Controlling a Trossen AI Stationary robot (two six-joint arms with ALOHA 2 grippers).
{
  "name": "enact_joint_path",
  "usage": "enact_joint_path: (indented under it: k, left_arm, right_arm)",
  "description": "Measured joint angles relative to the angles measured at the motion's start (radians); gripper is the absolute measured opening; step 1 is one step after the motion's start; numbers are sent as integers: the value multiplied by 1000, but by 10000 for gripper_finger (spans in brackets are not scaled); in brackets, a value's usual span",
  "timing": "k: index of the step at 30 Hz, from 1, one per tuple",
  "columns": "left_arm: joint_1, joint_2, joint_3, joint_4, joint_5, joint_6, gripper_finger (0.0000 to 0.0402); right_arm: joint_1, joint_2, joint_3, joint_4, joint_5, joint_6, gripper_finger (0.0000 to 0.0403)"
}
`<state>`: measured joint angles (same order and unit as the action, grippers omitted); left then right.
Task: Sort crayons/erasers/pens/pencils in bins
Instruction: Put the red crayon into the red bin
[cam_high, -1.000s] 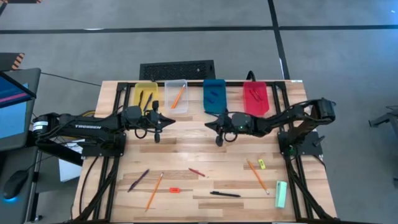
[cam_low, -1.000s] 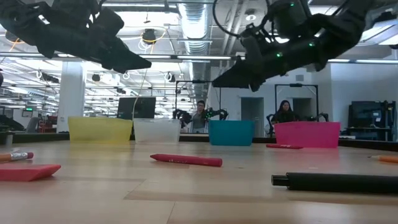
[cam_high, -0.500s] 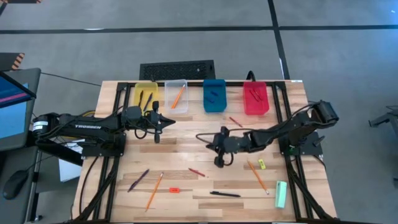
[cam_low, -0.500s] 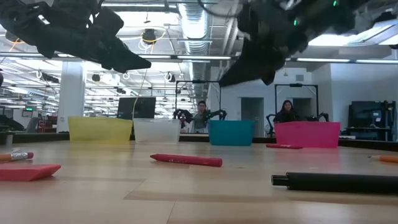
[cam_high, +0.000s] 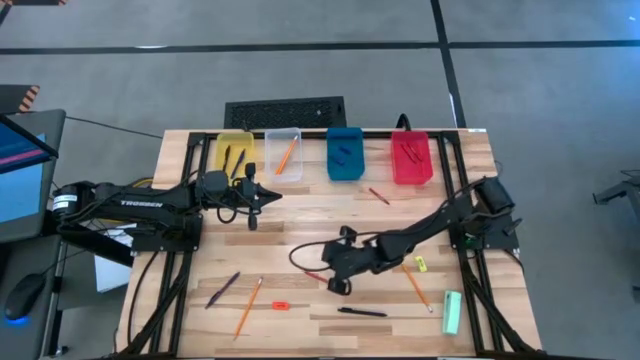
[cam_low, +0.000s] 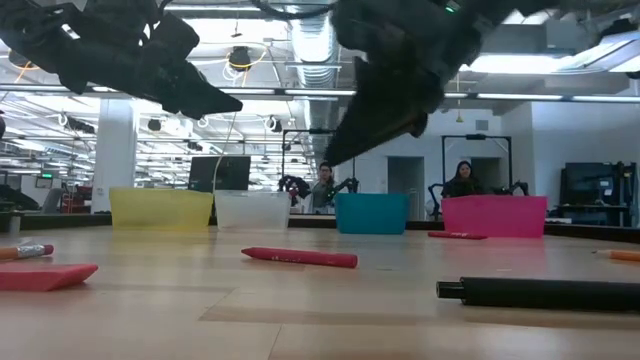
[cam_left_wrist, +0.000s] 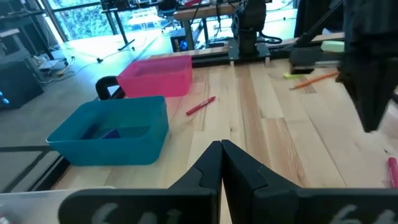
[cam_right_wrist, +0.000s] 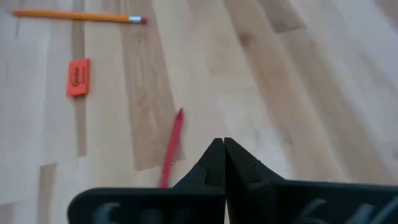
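My right gripper (cam_high: 323, 271) hangs shut and slanted down over the table's middle, just above a red crayon (cam_right_wrist: 171, 149) that lies flat on the wood; it touches nothing. My left gripper (cam_high: 276, 195) hovers shut near the yellow bin (cam_high: 236, 153) and the clear bin (cam_high: 284, 155). The blue bin (cam_high: 345, 153) and the red bin (cam_high: 410, 158) stand further right along the far edge. A second crayon (cam_high: 378, 196) lies in front of the red bin. A red-orange eraser (cam_right_wrist: 78, 78) and an orange pencil (cam_right_wrist: 78, 17) lie to the left of the crayon.
On the near half lie a purple pen (cam_high: 222, 290), a black pen (cam_high: 362, 312), another orange pencil (cam_high: 413, 283), a yellow eraser (cam_high: 421, 263) and a pale green bar (cam_high: 452, 312). People sit in the room beyond the bins.
My right gripper has swung from beside the blue bin toward the table's near edge and a little left. It has tipped from nearly level to slanting down over the crayon, and it has stayed shut.
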<state>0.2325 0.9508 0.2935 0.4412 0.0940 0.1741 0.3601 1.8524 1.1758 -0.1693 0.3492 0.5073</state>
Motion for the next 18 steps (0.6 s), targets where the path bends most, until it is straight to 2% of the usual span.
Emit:
enact_joint_path:
  k: [11,18]
  left_arm:
    - [0,0,0,-26,0,-15,1]
    - [-1,0,0,-42,0,-37,1]
  right_arm:
    - [47,116,203,-261,-8,176,49]
    - [68,189,279,-298,-17,204,99]
